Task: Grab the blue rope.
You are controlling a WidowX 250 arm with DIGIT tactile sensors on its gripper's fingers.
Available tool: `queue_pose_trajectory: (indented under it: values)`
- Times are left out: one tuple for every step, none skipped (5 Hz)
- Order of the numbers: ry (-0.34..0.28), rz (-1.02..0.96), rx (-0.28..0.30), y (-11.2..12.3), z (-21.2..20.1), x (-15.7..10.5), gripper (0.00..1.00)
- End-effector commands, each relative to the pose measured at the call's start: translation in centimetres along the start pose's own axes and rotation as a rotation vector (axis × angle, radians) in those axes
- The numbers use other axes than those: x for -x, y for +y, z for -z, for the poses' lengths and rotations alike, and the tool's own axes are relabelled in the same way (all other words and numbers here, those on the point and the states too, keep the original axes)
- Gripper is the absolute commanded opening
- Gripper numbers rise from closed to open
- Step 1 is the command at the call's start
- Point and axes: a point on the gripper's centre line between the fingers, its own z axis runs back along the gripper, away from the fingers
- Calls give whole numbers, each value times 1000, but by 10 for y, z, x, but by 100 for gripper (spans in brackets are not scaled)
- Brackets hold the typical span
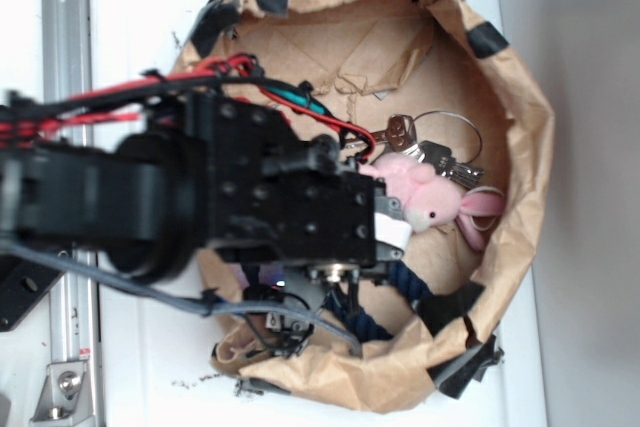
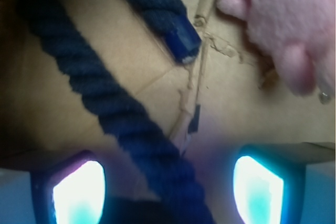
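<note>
Thick navy twisted-strand rope [image 2: 123, 111] lying on brown paper floor of round paper-walled bin [image 1: 520, 97], running diagonally from upper left to bottom centre of wrist view. Black gripper [image 2: 168, 190] above it, jaws spread apart, holding nothing. Pink plush bunny [image 2: 294, 19] at upper right. Metal keys [image 1: 430, 152] at exterior right.
</note>
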Motion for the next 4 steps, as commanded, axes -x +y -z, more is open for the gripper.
queue_pose_trajectory:
  values:
    - [-19,161,95,-27,21,-9,100]
    - [-11,162,47,-30,19,-13,100]
    - [-41,123,20,-15,8,-22,100]
    - [-65,82,17,0,8,-28,0]
